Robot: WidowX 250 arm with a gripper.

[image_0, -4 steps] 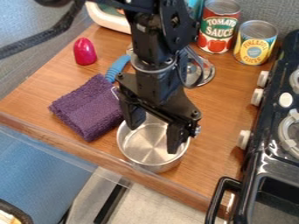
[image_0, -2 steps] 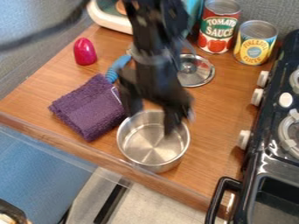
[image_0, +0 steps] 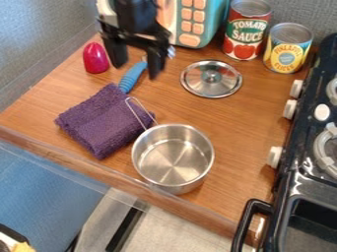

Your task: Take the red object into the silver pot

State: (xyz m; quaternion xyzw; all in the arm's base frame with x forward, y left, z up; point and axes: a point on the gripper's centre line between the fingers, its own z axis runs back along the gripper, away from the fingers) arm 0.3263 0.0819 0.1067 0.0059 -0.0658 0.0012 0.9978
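Near the upper left, a black two-finger gripper (image_0: 135, 72), hanging above a brown wooden counter (image_0: 237, 128) with its two fingers spread wide, tips pointing down. Just to its left, a glossy red, dome-topped object (image_0: 96, 59). Stands upright on the wood near the counter's left edge, well apart from the silver metal pot (image_0: 172, 165) at lower centre.

Behind and below the gap between the fingers, a blue ribbed handle (image_0: 133, 76), lying slantwise with its lower end close to a folded purple terry towel (image_0: 99, 123). Lies to the left of the pot, near the front edge. From the pot's rim, a thin metal wire loop (image_0: 135, 112), reaching up over the towel's right side (touching or just above the cloth, hard to tell).

Above the pot, a round silver lid with a knob (image_0: 197, 86), lying flat on the counter. Along the back, a teal-and-white toy with orange buttons (image_0: 191, 24), then a can with a red, white and green label (image_0: 247, 29), then a can with a yellow and blue label (image_0: 286, 51). At the right, a black stove (image_0: 289, 184) with white knobs on its side.
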